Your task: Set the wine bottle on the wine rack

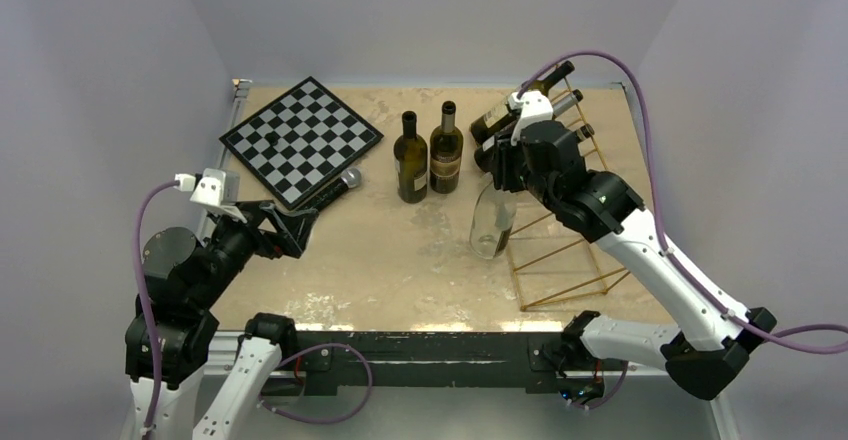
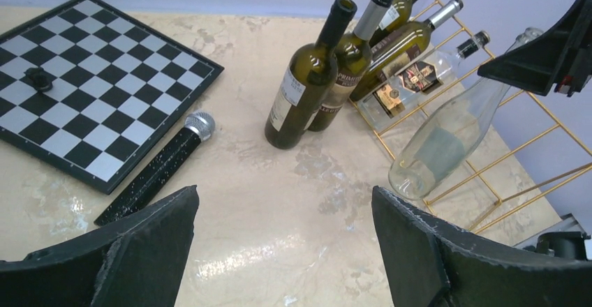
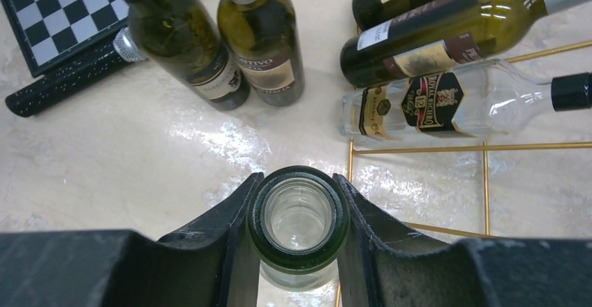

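My right gripper (image 3: pixel 299 213) is shut on the neck of a clear glass wine bottle (image 1: pixel 492 222), whose open mouth (image 3: pixel 299 218) shows between the fingers. The bottle hangs tilted, its base at the left edge of the gold wire wine rack (image 1: pixel 570 260); it also shows in the left wrist view (image 2: pixel 447 139). Three bottles lie on the rack's far slots (image 3: pixel 447 49). Two dark bottles (image 1: pixel 428 155) stand upright on the table left of the rack. My left gripper (image 2: pixel 283 244) is open and empty above bare table near the left front.
A black-and-white chessboard (image 1: pixel 300 140) with one dark piece lies at the back left. A black microphone (image 1: pixel 330 190) lies beside its near edge. The rack's near slots (image 1: pixel 575 280) hold nothing. White walls enclose the table on three sides.
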Robot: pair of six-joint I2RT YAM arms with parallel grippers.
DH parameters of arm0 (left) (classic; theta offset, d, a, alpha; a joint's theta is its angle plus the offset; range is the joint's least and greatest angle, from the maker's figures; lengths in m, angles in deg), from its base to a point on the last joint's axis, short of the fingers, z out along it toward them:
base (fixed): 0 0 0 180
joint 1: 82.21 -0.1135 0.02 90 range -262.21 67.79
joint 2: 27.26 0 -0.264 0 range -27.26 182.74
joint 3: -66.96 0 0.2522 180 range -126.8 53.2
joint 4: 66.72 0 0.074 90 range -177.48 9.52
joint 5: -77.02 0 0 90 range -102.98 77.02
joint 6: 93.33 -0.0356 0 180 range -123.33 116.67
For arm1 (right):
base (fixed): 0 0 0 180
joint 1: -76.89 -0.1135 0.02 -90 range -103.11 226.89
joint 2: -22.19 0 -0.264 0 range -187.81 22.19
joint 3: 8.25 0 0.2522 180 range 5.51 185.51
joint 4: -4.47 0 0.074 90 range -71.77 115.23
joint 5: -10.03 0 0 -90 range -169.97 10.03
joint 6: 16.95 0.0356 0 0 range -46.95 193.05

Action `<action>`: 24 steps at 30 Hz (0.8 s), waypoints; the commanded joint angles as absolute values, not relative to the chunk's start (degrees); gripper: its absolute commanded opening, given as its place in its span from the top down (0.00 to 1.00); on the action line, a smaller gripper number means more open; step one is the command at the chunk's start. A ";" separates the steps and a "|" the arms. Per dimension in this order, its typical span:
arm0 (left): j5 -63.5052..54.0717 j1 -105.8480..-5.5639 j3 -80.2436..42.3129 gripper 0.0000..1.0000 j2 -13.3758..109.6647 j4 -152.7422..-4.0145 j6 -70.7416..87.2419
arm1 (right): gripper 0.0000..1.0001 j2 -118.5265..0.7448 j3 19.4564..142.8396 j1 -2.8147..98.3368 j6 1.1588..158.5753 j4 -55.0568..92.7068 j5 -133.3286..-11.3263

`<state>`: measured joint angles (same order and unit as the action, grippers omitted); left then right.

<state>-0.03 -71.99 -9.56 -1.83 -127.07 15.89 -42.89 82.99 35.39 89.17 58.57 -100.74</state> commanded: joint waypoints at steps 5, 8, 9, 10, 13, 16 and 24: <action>-0.05 -71.83 -7.09 0.03 -0.18 -115.96 18.70 | 1.00 -36.58 81.32 42.75 93.37 48.09 -97.29; 2.02 -71.83 -5.52 0.04 0.71 -113.47 19.76 | 1.00 -36.23 80.10 45.39 94.20 46.44 -96.18; 2.28 -71.83 -4.62 0.04 0.67 -112.31 20.16 | 1.00 -36.32 80.05 46.20 94.56 45.91 -96.34; 2.39 -71.83 -3.93 0.04 0.62 -111.33 20.48 | 1.00 -36.47 80.09 47.08 94.85 45.19 -96.24; 2.61 -71.83 -3.01 0.04 0.58 -110.17 21.09 | 1.00 -37.61 80.90 49.56 96.01 44.29 -95.01; 2.50 -71.83 -2.27 0.04 -0.07 -109.06 21.32 | 1.00 -38.53 81.10 51.17 96.12 43.21 -94.25; 2.18 -71.83 -2.33 0.04 -0.96 -109.75 21.45 | 1.00 -39.42 78.21 55.89 95.03 38.65 -88.88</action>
<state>1.81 -71.99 -2.28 0.09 -112.54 20.29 -40.88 77.24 54.15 93.63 51.59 -92.18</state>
